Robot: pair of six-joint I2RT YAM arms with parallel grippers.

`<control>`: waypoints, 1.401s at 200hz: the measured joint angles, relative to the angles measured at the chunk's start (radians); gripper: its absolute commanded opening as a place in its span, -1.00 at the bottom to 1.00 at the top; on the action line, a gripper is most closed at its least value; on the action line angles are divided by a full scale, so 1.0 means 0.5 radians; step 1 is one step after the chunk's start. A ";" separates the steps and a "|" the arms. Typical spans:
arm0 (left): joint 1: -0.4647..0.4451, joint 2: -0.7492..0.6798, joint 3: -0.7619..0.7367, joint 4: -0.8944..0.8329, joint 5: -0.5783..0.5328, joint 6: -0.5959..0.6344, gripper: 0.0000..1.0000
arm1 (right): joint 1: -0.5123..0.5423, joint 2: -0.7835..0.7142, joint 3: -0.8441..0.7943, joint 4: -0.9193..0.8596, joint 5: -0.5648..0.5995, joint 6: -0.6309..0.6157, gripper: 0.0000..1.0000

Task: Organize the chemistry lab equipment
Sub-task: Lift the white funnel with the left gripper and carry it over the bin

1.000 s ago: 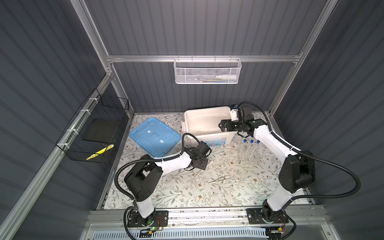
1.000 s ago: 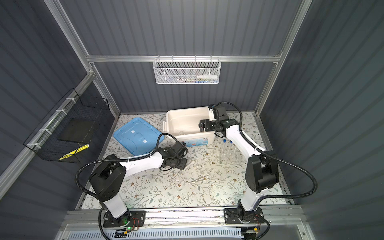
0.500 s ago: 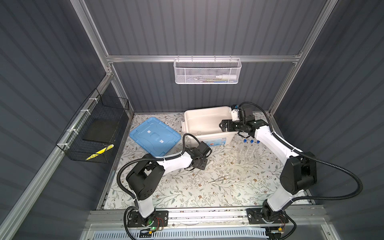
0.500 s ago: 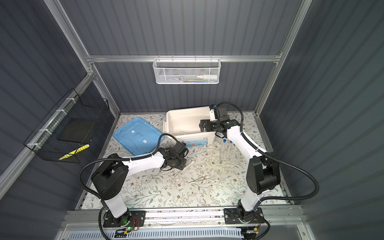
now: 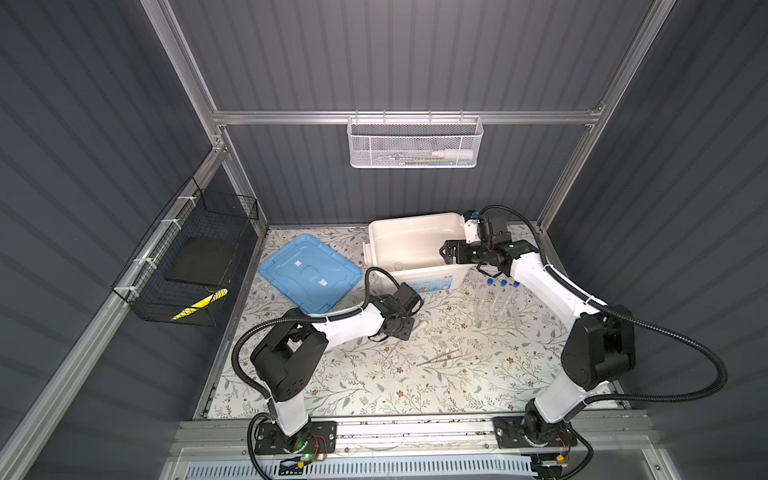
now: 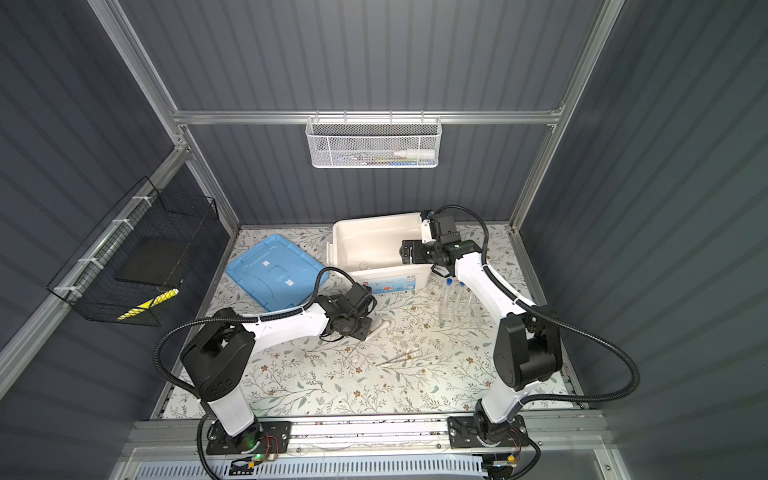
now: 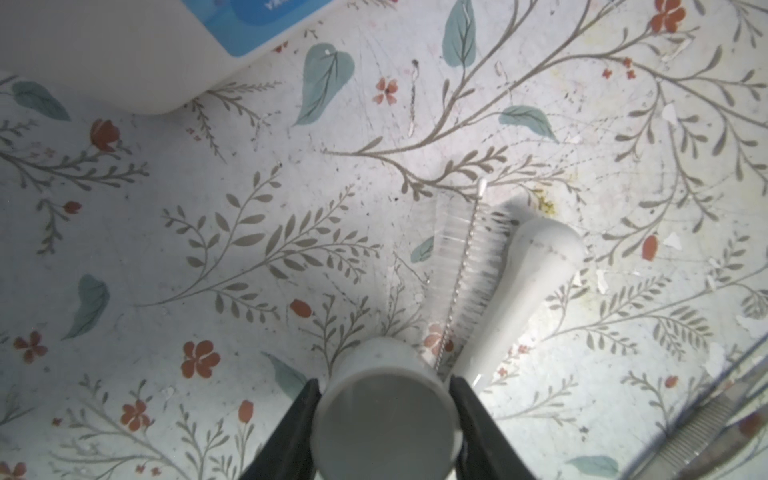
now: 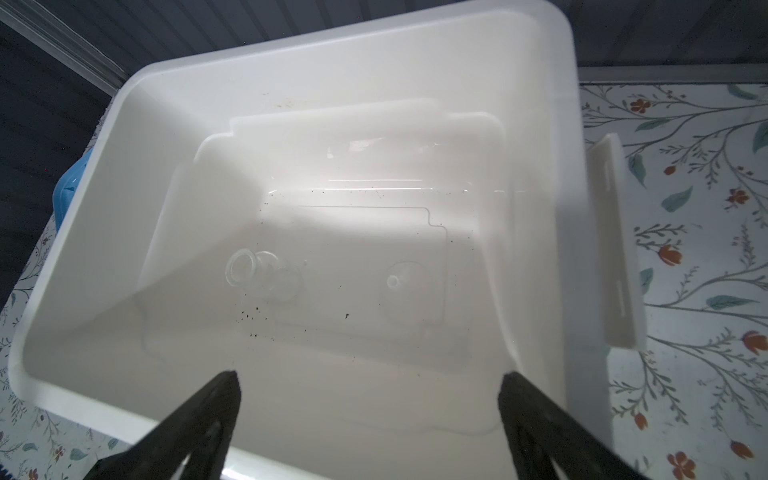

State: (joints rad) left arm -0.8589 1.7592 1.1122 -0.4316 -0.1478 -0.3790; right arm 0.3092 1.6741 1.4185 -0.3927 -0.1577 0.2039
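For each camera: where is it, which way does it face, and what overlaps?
Top views: overhead, looking down at the table; left arm and right arm show whole.
Left wrist: over the table, facing down; left pincer clamps the mortar.
Right wrist: above the box, looking in; open right pincer frames it.
Shared: top views and right wrist show the glass dish inside the box.

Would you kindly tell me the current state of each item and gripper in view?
cream box: open, lid off
blue lid: lying flat on the table
glass dish: inside the cream box
mortar: clamped in the left gripper
pestle: lying on the table
test tubes: capped, upright in the rack
tweezers: lying on the table
right gripper: open, above the cream box
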 measured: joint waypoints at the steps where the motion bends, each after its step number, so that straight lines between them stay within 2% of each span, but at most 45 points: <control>1: 0.000 -0.002 0.001 -0.001 0.000 0.000 -0.19 | 0.000 -0.002 -0.002 0.002 0.001 0.000 0.98; 83: -0.023 -0.275 0.145 -0.188 -0.034 0.008 -0.21 | -0.008 -0.121 -0.132 0.147 -0.011 0.011 0.98; 177: -0.024 -0.410 0.647 -0.470 -0.234 0.217 -0.21 | -0.008 -0.259 -0.288 0.267 -0.029 0.011 0.98; 228: 0.047 -0.256 1.051 -0.572 -0.304 0.414 -0.20 | -0.008 -0.294 -0.361 0.285 -0.037 0.009 0.98; 280: 0.304 0.062 1.318 -0.603 -0.220 0.565 -0.20 | -0.008 -0.324 -0.391 0.314 -0.041 0.010 0.98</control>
State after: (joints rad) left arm -0.7071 1.7901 1.7710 -0.7330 -0.2581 -0.0963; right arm 0.3054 1.5120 1.2232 -0.2359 -0.1783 0.2089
